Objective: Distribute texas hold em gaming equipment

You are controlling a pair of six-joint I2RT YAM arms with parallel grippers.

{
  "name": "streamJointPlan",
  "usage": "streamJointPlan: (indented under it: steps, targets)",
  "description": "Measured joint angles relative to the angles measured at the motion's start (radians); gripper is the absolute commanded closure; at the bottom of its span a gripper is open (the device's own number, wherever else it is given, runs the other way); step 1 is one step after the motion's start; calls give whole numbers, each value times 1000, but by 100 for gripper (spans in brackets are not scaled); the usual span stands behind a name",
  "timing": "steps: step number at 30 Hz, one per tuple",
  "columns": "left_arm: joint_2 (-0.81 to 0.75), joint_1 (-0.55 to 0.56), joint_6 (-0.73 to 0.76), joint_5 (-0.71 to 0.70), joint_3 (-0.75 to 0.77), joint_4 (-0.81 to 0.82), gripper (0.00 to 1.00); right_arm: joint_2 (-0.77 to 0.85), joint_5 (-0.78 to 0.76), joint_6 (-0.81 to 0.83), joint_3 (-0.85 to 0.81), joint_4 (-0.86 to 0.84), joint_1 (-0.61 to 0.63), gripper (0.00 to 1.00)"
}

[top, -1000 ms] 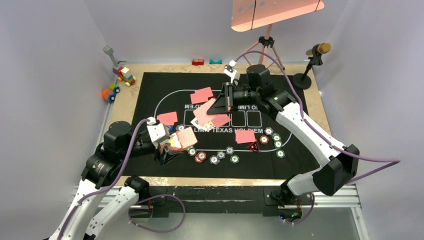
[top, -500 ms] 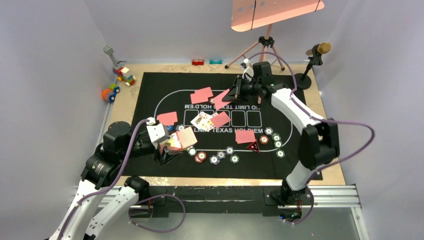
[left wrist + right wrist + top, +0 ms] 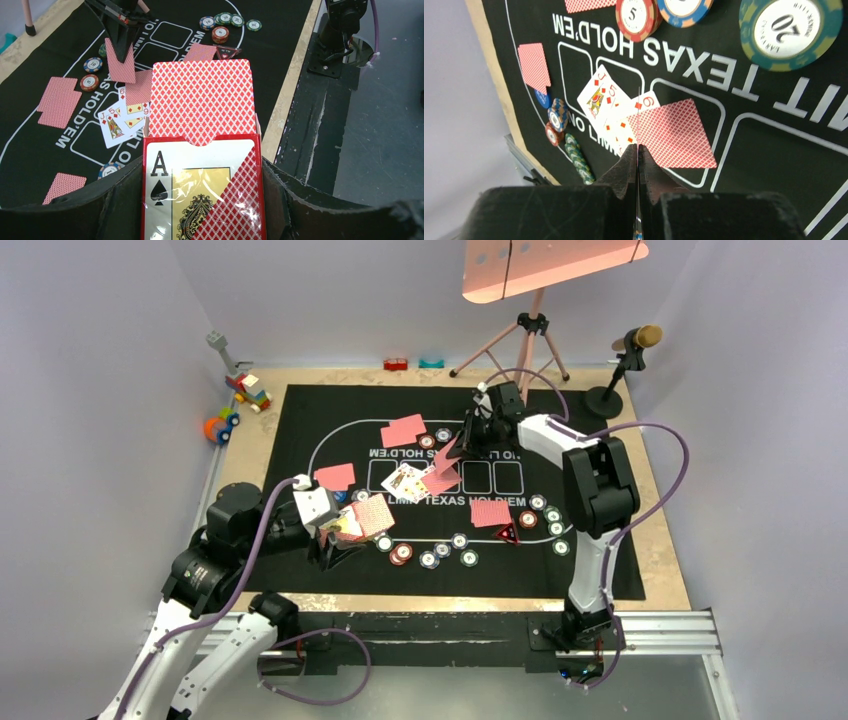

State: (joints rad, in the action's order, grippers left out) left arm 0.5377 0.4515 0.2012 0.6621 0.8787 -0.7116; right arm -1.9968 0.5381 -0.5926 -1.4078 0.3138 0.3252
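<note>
Between the shut jaws of the right gripper [image 3: 638, 150], one card [image 3: 638, 117] shows edge-on, face unreadable; bare mat [image 3: 774, 165] lies rightward. The left gripper [image 3: 202, 186] clamps the card box [image 3: 200, 215].

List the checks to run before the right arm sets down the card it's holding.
1. Right gripper shut on the card: ok.
2. Held card's face known: cannot tell, only its back and edge show.
3. Bare outline box on the mat to lay it in: ok.
4. Face-up cards each in their own box: not ok, they overlap.
5. Left gripper gripping the card box, deck sticking out: ok.
</note>
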Motion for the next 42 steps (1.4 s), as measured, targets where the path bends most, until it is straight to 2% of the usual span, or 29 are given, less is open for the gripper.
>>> streamJointPlan:
  steps: [13,23,32,42]
  targets:
    - [5,0,0,0,0,0,98,-13,-23,31,-44,-12,0,100]
    - [3,0,0,0,0,0,98,-9,-22,27,82,-64,0,100]
    - [-2,0,0,0,0,0,98,-9,-35,24,124,-123,0,100]
    - [-1,0,0,0,0,7,97,-9,-125,25,146,-124,0,100]
